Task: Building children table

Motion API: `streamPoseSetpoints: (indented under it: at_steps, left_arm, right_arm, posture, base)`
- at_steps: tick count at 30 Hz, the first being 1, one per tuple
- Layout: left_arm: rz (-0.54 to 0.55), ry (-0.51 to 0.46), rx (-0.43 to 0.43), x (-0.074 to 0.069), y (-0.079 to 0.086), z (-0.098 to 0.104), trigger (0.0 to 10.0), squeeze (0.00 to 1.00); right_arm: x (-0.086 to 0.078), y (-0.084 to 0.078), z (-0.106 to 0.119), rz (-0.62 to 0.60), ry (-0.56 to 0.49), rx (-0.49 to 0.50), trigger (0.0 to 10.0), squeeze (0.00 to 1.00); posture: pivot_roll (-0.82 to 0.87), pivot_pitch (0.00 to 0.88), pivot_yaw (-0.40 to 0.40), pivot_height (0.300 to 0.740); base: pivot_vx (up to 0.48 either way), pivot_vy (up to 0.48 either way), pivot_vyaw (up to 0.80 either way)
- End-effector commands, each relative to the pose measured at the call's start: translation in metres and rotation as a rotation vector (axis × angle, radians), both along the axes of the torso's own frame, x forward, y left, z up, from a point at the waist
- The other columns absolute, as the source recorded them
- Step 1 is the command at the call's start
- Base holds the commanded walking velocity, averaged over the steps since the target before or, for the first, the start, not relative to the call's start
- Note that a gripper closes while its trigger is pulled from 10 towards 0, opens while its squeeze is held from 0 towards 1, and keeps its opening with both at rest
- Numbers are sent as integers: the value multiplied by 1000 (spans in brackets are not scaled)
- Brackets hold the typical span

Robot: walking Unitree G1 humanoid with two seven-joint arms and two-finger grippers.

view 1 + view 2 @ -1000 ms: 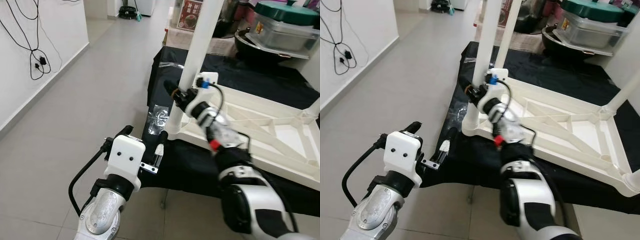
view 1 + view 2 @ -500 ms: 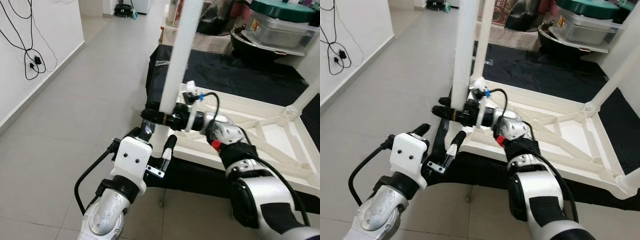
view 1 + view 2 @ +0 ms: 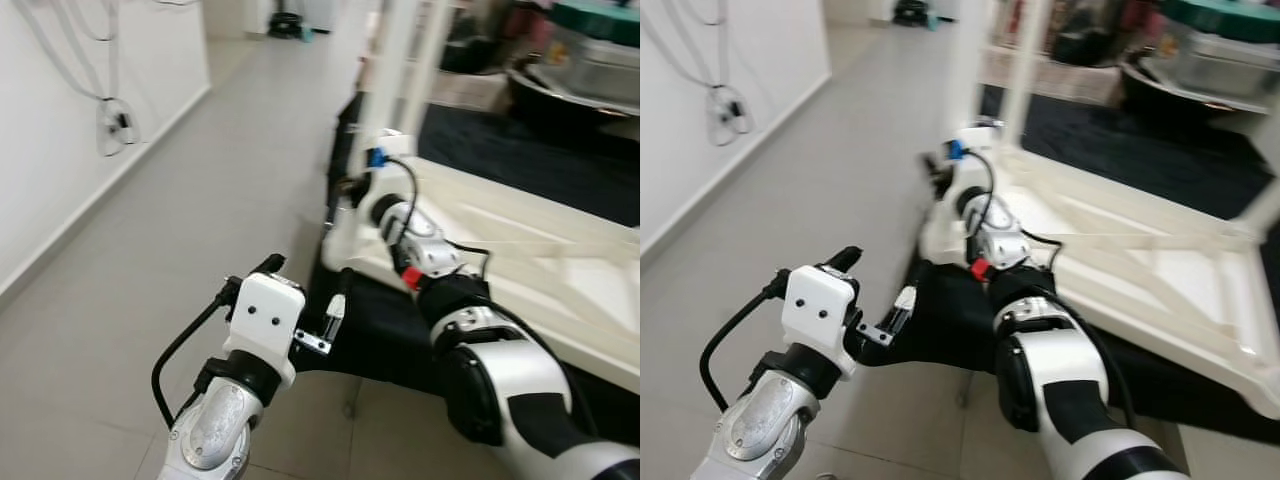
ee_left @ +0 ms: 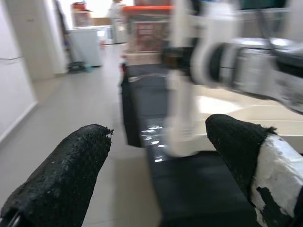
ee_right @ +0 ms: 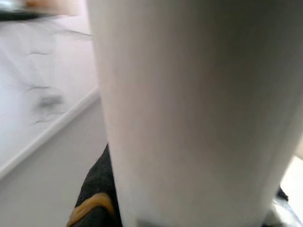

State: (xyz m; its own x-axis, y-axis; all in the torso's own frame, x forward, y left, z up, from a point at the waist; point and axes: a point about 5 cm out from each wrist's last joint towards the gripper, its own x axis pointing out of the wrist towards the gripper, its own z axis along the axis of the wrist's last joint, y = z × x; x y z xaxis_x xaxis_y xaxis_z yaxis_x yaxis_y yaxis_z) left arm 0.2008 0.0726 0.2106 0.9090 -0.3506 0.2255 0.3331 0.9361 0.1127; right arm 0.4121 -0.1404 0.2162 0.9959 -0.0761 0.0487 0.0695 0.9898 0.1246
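Note:
A white children's table (image 3: 520, 240) lies upside down on a black-covered surface (image 3: 380, 330). At its near left corner a white leg (image 3: 385, 90) stands up. My right gripper (image 3: 358, 190) is shut around the base of that leg. In the right wrist view the leg (image 5: 189, 109) is very close, with a black finger (image 5: 94, 203) beside it. My left gripper (image 3: 305, 280) hangs open in front of the black surface's near edge, apart from the table. Its two black fingers (image 4: 61, 175) have nothing between them.
Grey tiled floor (image 3: 200, 200) runs along the left to a white wall with hanging cables (image 3: 110, 120). A second white leg (image 3: 430, 60) rises behind the first. Containers (image 3: 600, 50) stand at the back right. Crumpled clear plastic (image 4: 154, 137) lies on the black cloth.
The head view has swung and blurred. My right gripper has kept hold of the leg, which has stayed upright. The left gripper stays open near the cloth's edge.

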Motion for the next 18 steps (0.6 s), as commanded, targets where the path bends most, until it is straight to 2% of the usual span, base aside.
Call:
streamPoseSetpoints:
  at_steps: [1, 2, 3, 4, 5, 6, 7, 8, 9, 12, 14, 15, 16, 18]
  left_arm:
    - [-4, 11, 4, 0, -1, -2, 10000, 0]
    - [-4, 11, 4, 0, -1, -2, 10000, 0]
    - [3, 9, 6, 0, 0, -2, 10000, 0]
    - [8, 8, 7, 0, 1, -2, 10000, 0]
    - [8, 8, 7, 0, 1, -2, 10000, 0]
    - [12, 8, 7, 1, 2, -2, 10000, 0]
    - [12, 9, 9, 1, 2, -2, 10000, 0]
    - [12, 9, 9, 1, 2, -2, 10000, 0]
    - [11, 9, 10, 1, 2, -2, 10000, 0]
    - [13, 9, 10, 0, 2, -2, 10000, 0]
    - [16, 9, 9, 0, 3, -3, 10000, 0]
    - [17, 8, 12, 0, 3, -3, 10000, 0]
    - [17, 8, 14, 0, 3, -3, 10000, 0]
    - [17, 7, 15, 0, 3, -3, 10000, 0]
  right_arm:
    - [-13, -30, -35, -263, 151, 39, 0, 0]
    - [-13, -30, -35, -263, 151, 39, 0, 0]
    - [-16, -22, -38, -268, 160, 51, 0, 0]
    - [-16, -9, -35, -211, 133, 73, 0, 0]
    - [-16, -9, -35, -211, 133, 73, 0, 0]
    - [-14, 7, -28, -132, 83, 93, 9765, 0]
    - [-12, 26, -14, -22, -14, 100, 10000, 0]
    - [-12, 26, -14, -22, -14, 100, 10000, 0]
    - [-11, 31, -9, -6, -48, 86, 10000, 1000]
    - [-8, 31, 7, 92, -157, 32, 10000, 1000]
    - [-7, 29, 11, 126, -171, 31, 10000, 1000]
    - [-7, 29, 15, 221, -189, 43, 10000, 0]
    - [-7, 30, 17, 288, -203, 52, 10000, 0]
    - [-8, 31, 19, 332, -213, 58, 10000, 0]
  posture:
    - [145, 106, -128, 740]
    - [145, 106, -128, 740]
    - [146, 106, -128, 740]
    - [141, 108, -126, 740]
    - [141, 108, -126, 740]
    - [141, 108, -126, 740]
    - [141, 107, -126, 740]
    - [141, 107, -126, 740]
    - [141, 107, -126, 740]
    - [143, 99, -129, 740]
    - [144, 98, -128, 740]
    - [146, 92, -127, 740]
    - [146, 92, -127, 740]
    - [146, 92, -127, 740]
  base:
    - [0, 0, 0]
    - [0, 0, 0]
    - [0, 0, 0]
    - [0, 0, 0]
    - [0, 0, 0]
    - [0, 0, 0]
    - [0, 0, 0]
    - [0, 0, 0]
    - [0, 0, 0]
    - [0, 0, 0]
    - [0, 0, 0]
    - [0, 0, 0]
    - [0, 0, 0]
    - [0, 0, 0]
